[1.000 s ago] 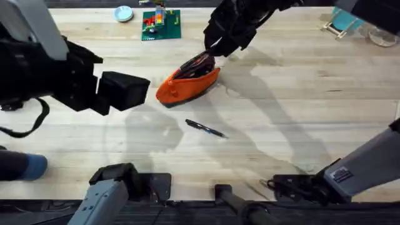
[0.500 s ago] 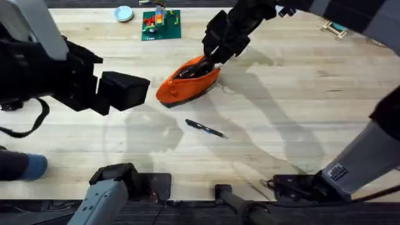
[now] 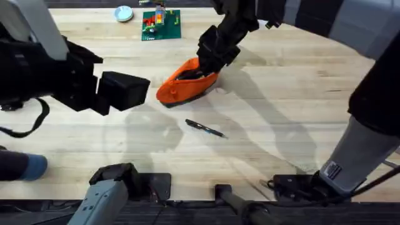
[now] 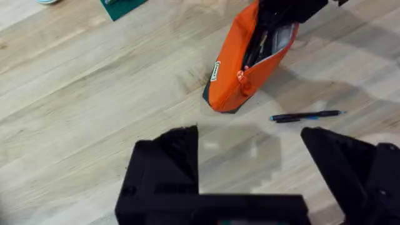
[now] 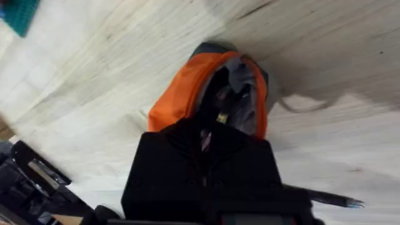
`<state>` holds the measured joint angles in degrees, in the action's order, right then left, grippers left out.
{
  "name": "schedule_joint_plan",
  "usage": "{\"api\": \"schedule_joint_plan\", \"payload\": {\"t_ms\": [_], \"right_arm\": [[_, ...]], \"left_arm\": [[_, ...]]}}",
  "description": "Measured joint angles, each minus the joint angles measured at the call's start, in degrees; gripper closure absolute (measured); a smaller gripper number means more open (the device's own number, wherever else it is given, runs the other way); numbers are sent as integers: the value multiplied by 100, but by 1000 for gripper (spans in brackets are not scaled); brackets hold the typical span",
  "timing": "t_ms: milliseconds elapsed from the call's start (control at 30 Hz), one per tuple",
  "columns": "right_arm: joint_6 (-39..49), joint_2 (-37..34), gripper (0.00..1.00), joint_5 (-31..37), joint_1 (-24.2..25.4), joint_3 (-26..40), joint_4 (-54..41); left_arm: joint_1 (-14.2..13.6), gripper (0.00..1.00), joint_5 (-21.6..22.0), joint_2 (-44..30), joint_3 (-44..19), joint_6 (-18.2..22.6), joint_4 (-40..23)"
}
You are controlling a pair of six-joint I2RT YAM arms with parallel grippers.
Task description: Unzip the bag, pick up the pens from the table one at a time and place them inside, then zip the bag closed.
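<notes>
On the pale plank desk (image 3: 300, 94), the right hand (image 3: 209, 59) reaches into the unzipped orange pouch (image 3: 184, 84), its spread hidden. Left hand (image 4: 250, 153) hovers wide apart, empty; one pen (image 3: 205, 129) lies nearby.

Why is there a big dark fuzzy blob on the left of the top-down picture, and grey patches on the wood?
Overhead view: the blob is the left arm, blurred because it sits close under the camera; the grey patches on the table are the arms' shadows, one stretching from the bag. Right wrist view: the right pincer looks dark and soft up close.
</notes>
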<state>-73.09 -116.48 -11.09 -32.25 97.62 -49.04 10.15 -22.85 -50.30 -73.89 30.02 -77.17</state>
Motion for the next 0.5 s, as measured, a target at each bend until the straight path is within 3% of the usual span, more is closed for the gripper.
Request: {"api": "schedule_joint_plan", "payload": {"t_ms": [167, 233, 333, 433, 500], "right_arm": [[-26, -12, 959, 0, 0, 0, 10], [-43, -14, 911, 2, 0, 0, 13], [-64, -14, 530, 19, 0, 0, 11], [-64, -12, 84, 17, -13, 0, 41], [-66, -14, 12, 19, -22, 0, 68]], "left_arm": [[0, 6, 0, 0, 0, 0, 0], [0, 6, 0, 0, 0, 0, 0], [0, 6, 0, 0, 0, 0, 0], [0, 7, 0, 0, 0, 0, 0], [0, 7, 0, 0, 0, 0, 0]]}}
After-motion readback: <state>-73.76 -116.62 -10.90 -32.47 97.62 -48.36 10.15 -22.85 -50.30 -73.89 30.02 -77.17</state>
